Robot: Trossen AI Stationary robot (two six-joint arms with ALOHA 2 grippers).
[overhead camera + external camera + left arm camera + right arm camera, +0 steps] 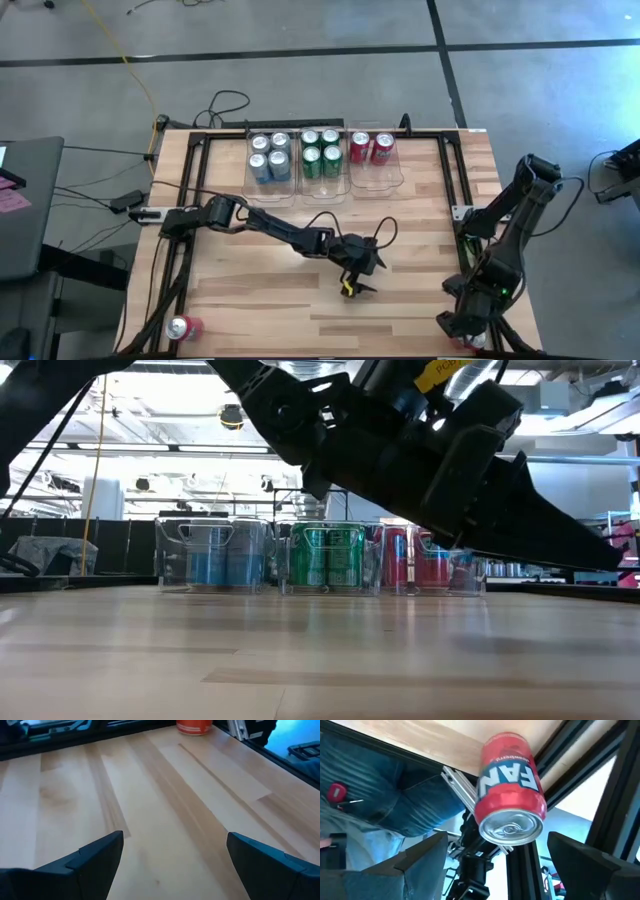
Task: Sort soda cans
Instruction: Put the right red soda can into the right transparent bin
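While left hand [357, 283] hovers spread mid-table, right hand [462, 335] spread beside edge-lying red can [509, 790].

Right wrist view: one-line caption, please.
Open right gripper faces a red can lying at the table's edge.

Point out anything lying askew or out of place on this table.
Two red cans are stray. One red can lies on its side at the table's near left corner, far from the bins. Another red can lies tipped at the near right edge, in front of the open right gripper. The binned cans stand upright.
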